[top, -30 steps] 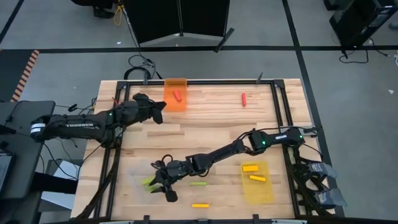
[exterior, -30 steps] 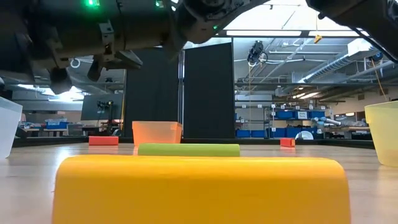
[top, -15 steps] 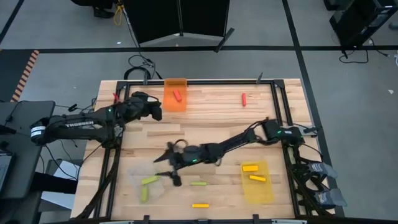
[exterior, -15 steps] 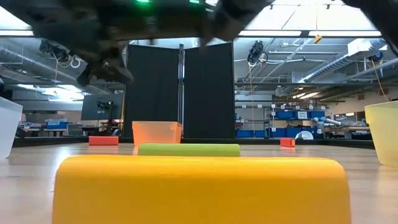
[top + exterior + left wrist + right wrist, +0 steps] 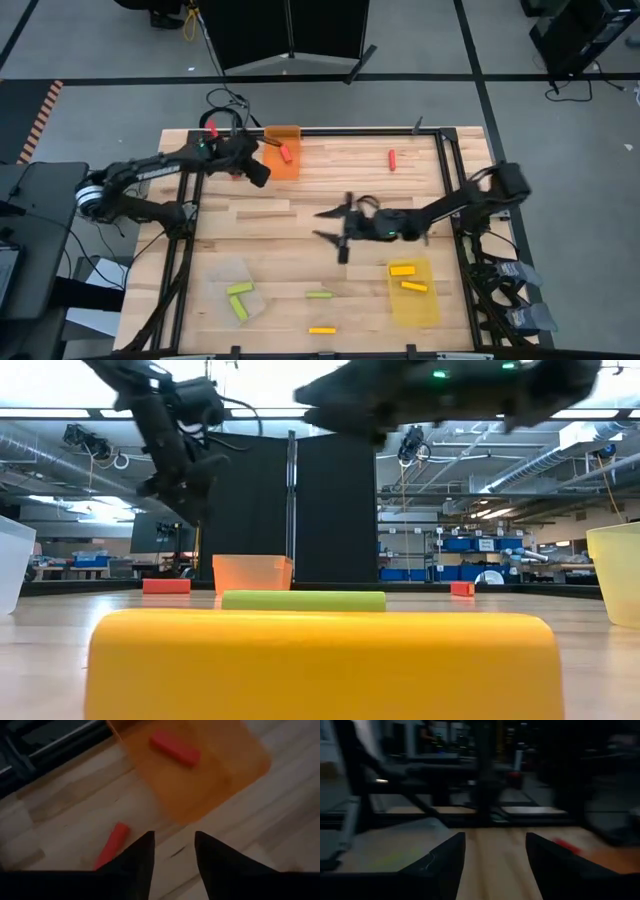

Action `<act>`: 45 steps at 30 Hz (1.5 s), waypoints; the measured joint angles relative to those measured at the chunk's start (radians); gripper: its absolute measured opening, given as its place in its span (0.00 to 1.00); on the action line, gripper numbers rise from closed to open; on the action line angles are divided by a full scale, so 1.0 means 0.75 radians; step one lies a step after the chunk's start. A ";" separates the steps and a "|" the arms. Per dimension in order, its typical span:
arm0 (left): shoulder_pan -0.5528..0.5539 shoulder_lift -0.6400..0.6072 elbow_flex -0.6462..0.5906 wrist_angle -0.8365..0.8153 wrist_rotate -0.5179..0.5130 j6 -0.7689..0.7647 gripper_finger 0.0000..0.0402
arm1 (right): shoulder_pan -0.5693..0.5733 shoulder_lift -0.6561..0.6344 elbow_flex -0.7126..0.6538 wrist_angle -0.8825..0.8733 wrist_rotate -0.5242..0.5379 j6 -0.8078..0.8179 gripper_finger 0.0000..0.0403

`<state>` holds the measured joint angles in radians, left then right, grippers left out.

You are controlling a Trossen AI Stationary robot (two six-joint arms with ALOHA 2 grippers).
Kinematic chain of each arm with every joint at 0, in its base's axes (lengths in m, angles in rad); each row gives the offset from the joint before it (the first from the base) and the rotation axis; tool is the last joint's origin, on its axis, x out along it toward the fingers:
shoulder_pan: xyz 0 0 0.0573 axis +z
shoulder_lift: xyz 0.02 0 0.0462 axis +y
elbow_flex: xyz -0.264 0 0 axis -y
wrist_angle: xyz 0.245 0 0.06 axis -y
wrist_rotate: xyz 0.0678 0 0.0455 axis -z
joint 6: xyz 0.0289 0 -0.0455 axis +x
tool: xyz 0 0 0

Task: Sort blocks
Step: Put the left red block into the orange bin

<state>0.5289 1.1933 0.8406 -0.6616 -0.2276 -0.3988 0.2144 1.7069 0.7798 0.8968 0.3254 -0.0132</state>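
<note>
My left gripper [image 5: 258, 172] [image 5: 172, 840] hovers open and empty beside the orange bin [image 5: 283, 165] [image 5: 210, 785], which holds one red block [image 5: 285, 152] [image 5: 175, 747]. Another red block [image 5: 112, 845] lies flat on the table just ahead of its fingers. My right gripper [image 5: 335, 225] [image 5: 495, 840] is open and empty above the table's middle. Two green blocks [image 5: 240, 298] lie in the clear bin [image 5: 222, 275]. Two yellow blocks [image 5: 406, 277] lie in the yellow bin [image 5: 415, 305]. A green block [image 5: 319, 295], a yellow block [image 5: 322, 329] and a red block [image 5: 392, 158] lie loose on the table.
A black metal frame [image 5: 450, 165] runs around the tabletop. In the low view the loose yellow block [image 5: 320, 660] fills the foreground, with the green block [image 5: 303, 600] behind it and both arms overhead. Bare wood lies between the bins in the table's middle.
My right gripper has pulled away from the clear bin at the near left, rising and travelling right and toward the far edge, to the table's middle. A second green block now lies in that bin. My left arm has lowered and swung toward the far edge, its gripper staying by the orange bin.
</note>
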 joint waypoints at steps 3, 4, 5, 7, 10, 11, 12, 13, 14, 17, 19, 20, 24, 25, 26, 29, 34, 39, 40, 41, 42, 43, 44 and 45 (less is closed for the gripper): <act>0.042 0.116 0.121 -0.104 0.047 0.108 0.39 | 0.023 -0.155 -0.153 0.000 0.117 -0.023 0.55; 0.054 0.152 0.155 -0.135 0.060 0.145 0.39 | 0.030 -0.204 -0.197 0.000 0.156 -0.023 0.55; 0.066 0.188 0.187 -0.161 0.071 0.180 0.39 | 0.037 -0.252 -0.239 0.004 0.186 -0.023 0.55; 0.091 0.260 0.238 -0.210 0.090 0.232 0.39 | 0.057 -0.344 -0.324 0.006 0.246 -0.023 0.55; 0.128 0.353 0.292 -0.323 0.100 0.291 0.39 | 0.092 -0.462 -0.421 0.011 0.322 -0.023 0.55; 0.140 0.376 0.297 -0.340 0.097 0.312 0.39 | 0.105 -0.495 -0.444 0.011 0.345 -0.023 0.55; 0.152 0.389 0.297 -0.351 0.097 0.326 0.39 | 0.118 -0.525 -0.465 0.013 0.363 -0.023 0.55; 0.161 0.398 0.292 -0.355 0.097 0.344 0.39 | 0.135 -0.552 -0.484 0.011 0.386 -0.023 0.55; 0.170 0.408 0.290 -0.357 0.097 0.351 0.39 | 0.148 -0.574 -0.501 0.010 0.409 -0.023 0.55; 0.203 0.416 0.267 -0.357 0.096 0.372 0.39 | 0.175 -0.617 -0.539 0.010 0.454 -0.023 0.55; 0.221 0.415 0.257 -0.346 0.088 0.385 0.39 | 0.183 -0.628 -0.550 0.010 0.467 -0.023 0.55; 0.229 0.415 0.251 -0.341 0.085 0.389 0.39 | 0.185 -0.630 -0.554 0.008 0.480 -0.023 0.55; 0.264 0.415 0.224 -0.347 0.069 0.397 0.41 | 0.185 -0.628 -0.555 0.003 0.486 -0.023 0.55; 0.272 0.415 0.211 -0.343 0.059 0.404 0.42 | 0.185 -0.628 -0.555 0.003 0.486 -0.023 0.55; 0.280 0.415 0.197 -0.336 0.055 0.415 0.43 | 0.185 -0.628 -0.555 0.004 0.486 -0.023 0.55; 0.301 0.415 0.153 -0.296 0.054 0.428 0.46 | 0.185 -0.628 -0.555 0.002 0.486 -0.022 0.55; 0.328 0.415 0.084 -0.225 0.062 0.462 0.49 | 0.185 -0.628 -0.555 0.000 0.486 -0.022 0.54; 0.347 0.415 0.019 -0.152 0.104 0.494 0.49 | 0.185 -0.628 -0.555 0.000 0.488 -0.018 0.54; 0.351 0.415 0.006 -0.134 0.107 0.497 0.49 | 0.185 -0.628 -0.555 0.000 0.488 -0.014 0.54; 0.354 0.416 -0.009 -0.114 0.110 0.497 0.49 | 0.185 -0.628 -0.555 0.000 0.488 -0.012 0.54; 0.360 0.416 -0.022 -0.104 0.112 0.498 0.49 | 0.185 -0.628 -0.555 0.000 0.488 -0.012 0.54; 0.366 0.417 -0.034 -0.093 0.112 0.500 0.49 | 0.185 -0.628 -0.555 0.000 0.489 -0.012 0.54; 0.370 0.417 -0.045 -0.080 0.112 0.507 0.49 | 0.185 -0.628 -0.554 0.000 0.489 -0.009 0.54; 0.374 0.417 -0.055 -0.070 0.112 0.515 0.49 | 0.185 -0.628 -0.555 0.000 0.489 -0.006 0.54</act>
<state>0.8091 1.5059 0.7996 -0.7140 -0.1436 -0.0125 0.3534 1.2362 0.3637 0.8967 0.6918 -0.0175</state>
